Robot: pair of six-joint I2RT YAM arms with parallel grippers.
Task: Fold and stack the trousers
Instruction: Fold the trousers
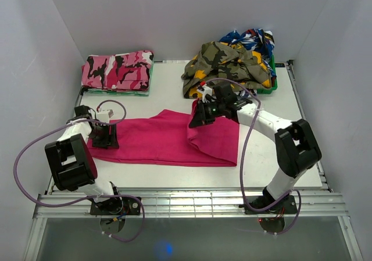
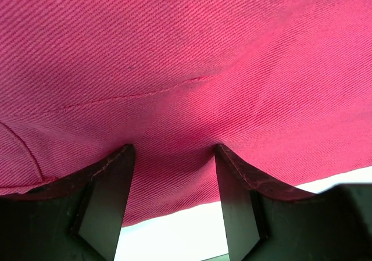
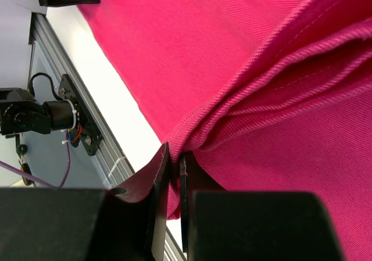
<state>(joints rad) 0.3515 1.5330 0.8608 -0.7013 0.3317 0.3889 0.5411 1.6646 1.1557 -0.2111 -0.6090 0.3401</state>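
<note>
The magenta-pink trousers [image 1: 157,142] lie flat across the middle of the white table [image 1: 168,86]. Their right end is folded back over itself. My right gripper [image 1: 197,117] is above that fold. In the right wrist view it [image 3: 174,159] is shut on the stitched edge of the trousers [image 3: 261,69], with several layers bunched at the jaws. My left gripper [image 1: 107,138] is at the trousers' left end. In the left wrist view it [image 2: 172,156] stands open, both fingertips [image 2: 122,156] resting on the fabric [image 2: 186,69] just inside its near edge.
A folded pink camouflage pair [image 1: 118,70] sits on a stack at the back left. An olive-yellow camouflage garment [image 1: 224,63] and blue patterned clothes [image 1: 250,40] are heaped in a green bin [image 1: 270,86] at the back right. Metal rails [image 1: 186,203] run along the near edge.
</note>
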